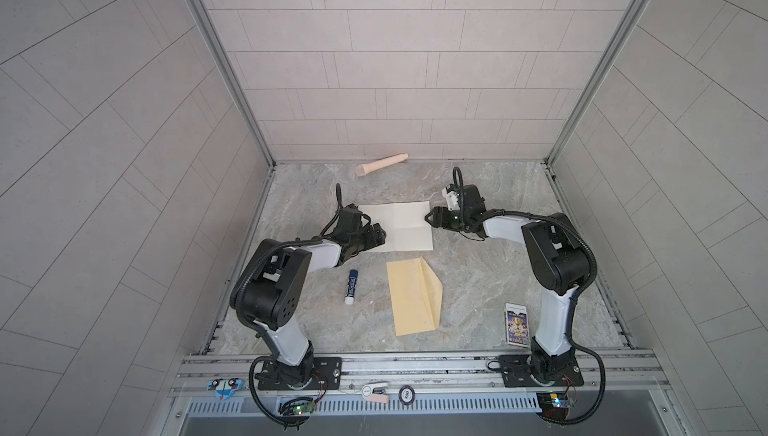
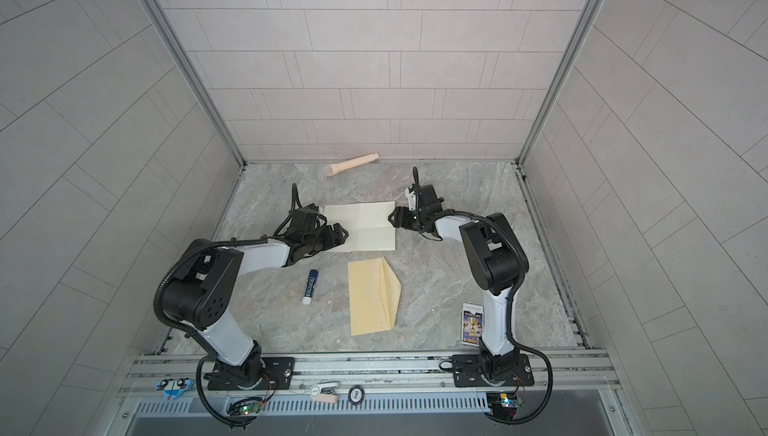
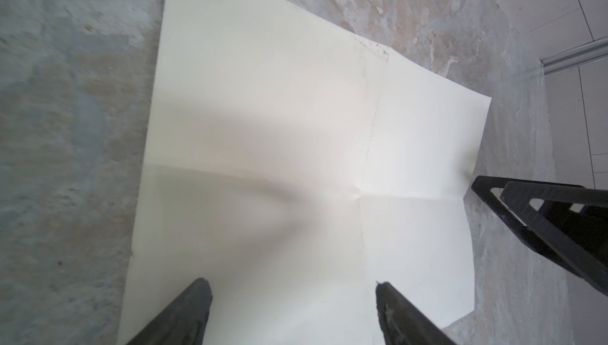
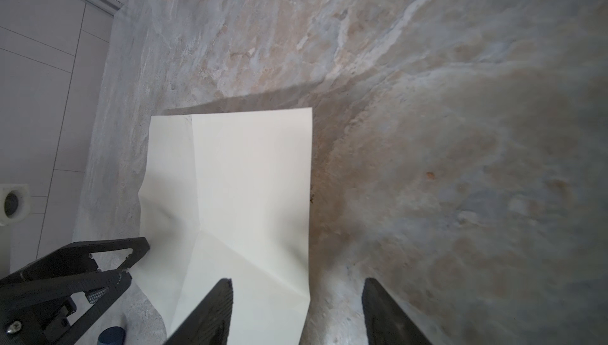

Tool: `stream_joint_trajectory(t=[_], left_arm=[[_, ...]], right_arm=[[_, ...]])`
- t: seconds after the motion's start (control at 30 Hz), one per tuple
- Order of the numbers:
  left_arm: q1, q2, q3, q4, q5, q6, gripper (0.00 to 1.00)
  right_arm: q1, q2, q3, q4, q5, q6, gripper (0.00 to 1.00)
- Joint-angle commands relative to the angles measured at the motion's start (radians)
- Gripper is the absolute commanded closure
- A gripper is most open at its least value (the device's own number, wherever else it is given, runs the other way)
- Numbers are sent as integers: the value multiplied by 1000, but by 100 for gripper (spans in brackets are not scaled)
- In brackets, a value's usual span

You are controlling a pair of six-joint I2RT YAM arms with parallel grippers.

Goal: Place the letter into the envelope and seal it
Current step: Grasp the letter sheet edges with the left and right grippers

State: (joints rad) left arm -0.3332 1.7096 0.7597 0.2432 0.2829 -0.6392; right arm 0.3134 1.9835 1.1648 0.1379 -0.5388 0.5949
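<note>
Fingers (image 3: 197,307) of the left gripper (image 1: 379,236) stood wide apart over one short end of the letter (image 1: 399,226), gripping nothing. At the letter's opposite end the right gripper (image 1: 429,218) had its fingers (image 4: 217,310) spread too, one above the sheet, one past its edge, empty. The envelope (image 1: 413,298) lay flat just beside the letter, flap unfolded.

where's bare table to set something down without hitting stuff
Biggest free patch of table: between the envelope and the card box. Also bare: the far right corner behind the right gripper, and the front strip near the glue stick. Crowded: the middle, where the left gripper and right gripper flank the letter.
</note>
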Motion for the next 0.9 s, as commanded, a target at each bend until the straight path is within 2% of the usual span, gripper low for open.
stream_joint_trajectory(t=[0.0, 0.13, 0.37, 0.5, 0.63, 0.87], left_arm=[[3, 53, -46, -89, 25, -32, 14], [3, 49, -50, -80, 36, -41, 14], [2, 45, -50, -52, 67, -62, 14], [2, 23, -40, -52, 78, -77, 14], [9, -53, -1, -127, 69, -61, 14], [50, -151, 76, -243, 85, -8, 12]], right_arm=[[9, 44, 12, 55, -82, 69, 37], [9, 80, 3, 122, -166, 144, 42], [24, 108, -35, 229, -245, 223, 52], [22, 89, -48, 217, -244, 206, 58], [15, 40, -39, 175, -247, 165, 66], [13, -19, 12, 164, -323, 162, 76]])
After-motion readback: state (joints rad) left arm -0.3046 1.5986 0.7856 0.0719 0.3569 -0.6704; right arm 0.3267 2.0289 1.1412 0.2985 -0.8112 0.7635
